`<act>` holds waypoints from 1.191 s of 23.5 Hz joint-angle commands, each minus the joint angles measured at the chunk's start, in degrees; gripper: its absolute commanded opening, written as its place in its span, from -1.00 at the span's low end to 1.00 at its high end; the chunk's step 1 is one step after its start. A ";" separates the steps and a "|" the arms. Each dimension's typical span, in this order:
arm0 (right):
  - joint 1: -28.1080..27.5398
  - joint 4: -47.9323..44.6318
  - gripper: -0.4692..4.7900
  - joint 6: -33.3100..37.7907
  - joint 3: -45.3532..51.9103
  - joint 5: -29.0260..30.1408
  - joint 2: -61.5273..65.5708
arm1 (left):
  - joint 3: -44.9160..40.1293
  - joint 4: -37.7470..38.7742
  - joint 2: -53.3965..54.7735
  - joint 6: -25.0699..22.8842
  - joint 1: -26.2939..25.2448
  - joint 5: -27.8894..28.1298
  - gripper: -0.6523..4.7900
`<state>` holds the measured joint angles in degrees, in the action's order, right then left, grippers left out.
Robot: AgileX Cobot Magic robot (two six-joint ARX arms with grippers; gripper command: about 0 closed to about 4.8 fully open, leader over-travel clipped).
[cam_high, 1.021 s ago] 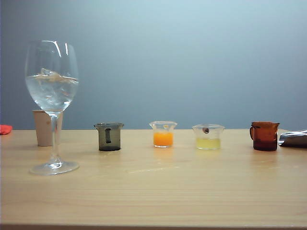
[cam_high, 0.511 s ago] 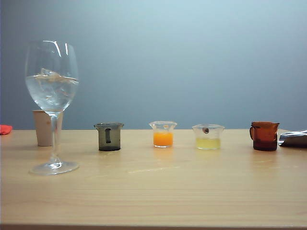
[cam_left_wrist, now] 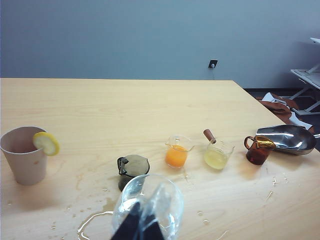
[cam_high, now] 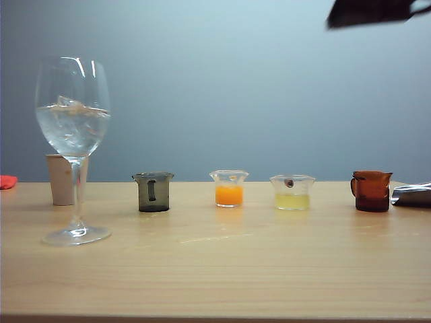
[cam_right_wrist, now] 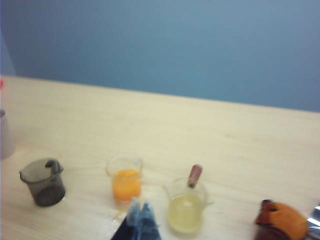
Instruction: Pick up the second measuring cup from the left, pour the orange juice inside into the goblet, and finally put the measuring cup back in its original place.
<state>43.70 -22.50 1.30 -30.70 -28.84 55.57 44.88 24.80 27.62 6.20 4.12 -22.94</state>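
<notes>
The second measuring cup [cam_high: 229,188], small and clear, stands on the table with the orange juice [cam_high: 229,195] in it, between a smoky grey cup [cam_high: 153,192] and a cup of pale yellow liquid [cam_high: 292,192]. At the left stands the goblet [cam_high: 73,148], upright and holding clear liquid. My right gripper [cam_right_wrist: 140,207] is shut and empty, hanging high above the table, to the right of the orange cup [cam_right_wrist: 125,182]. A dark part of that arm [cam_high: 370,11] shows high at the top right. My left gripper [cam_left_wrist: 140,227] looks shut high up on the near side of the goblet, not holding it.
An amber cup [cam_high: 371,190] and a steel scoop [cam_high: 412,194] sit at the right end. A beige cup [cam_left_wrist: 24,155] with a lemon slice stands behind the goblet. Water is spilled [cam_left_wrist: 97,222] on the wood near the goblet's foot. A red object [cam_high: 7,181] lies at the left edge.
A dark part of my right arm has come into the top right of the exterior view. Nothing on the table has moved.
</notes>
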 commanded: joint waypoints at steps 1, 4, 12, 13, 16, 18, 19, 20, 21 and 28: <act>2.86 -13.22 -0.83 0.20 -0.20 -1.64 9.22 | 0.20 -0.42 0.00 -0.17 0.02 -0.26 -0.78; 4.72 -25.24 -0.83 0.26 -0.22 -4.26 21.99 | 0.20 -0.42 0.00 -0.17 0.02 -0.02 -0.78; 4.70 -35.65 -0.83 2.49 -7.30 -6.16 45.81 | 0.22 -0.39 0.24 -0.17 0.02 0.63 -0.78; 4.70 -35.63 -0.83 3.69 -8.87 -6.19 47.45 | 0.22 -0.26 0.26 -0.17 0.02 0.63 -0.78; 4.31 -35.60 0.21 7.98 -14.99 -6.14 53.94 | 0.22 -0.22 0.26 -0.17 0.02 0.61 -0.78; 4.28 -35.63 0.84 8.44 -18.67 -7.17 57.64 | 0.20 -0.22 0.26 -0.17 0.02 0.61 -0.78; 4.26 -35.60 0.83 8.85 -19.96 -7.69 58.75 | 0.20 -0.20 0.26 -0.17 0.02 0.61 -0.78; 4.17 -35.54 0.83 8.98 -22.27 -8.79 60.70 | 0.20 -0.17 0.26 -0.17 0.02 0.61 -0.78; 4.17 -35.01 0.82 8.98 -23.61 -9.20 61.68 | 0.22 -0.17 0.26 -0.17 0.02 0.61 -0.78; 2.47 -28.48 0.80 9.92 -30.62 -13.70 66.07 | 0.20 -0.04 0.28 -0.17 0.02 0.61 -0.78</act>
<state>46.52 -50.15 10.85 -60.90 -42.11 121.73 44.88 25.12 27.94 6.20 4.12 -22.33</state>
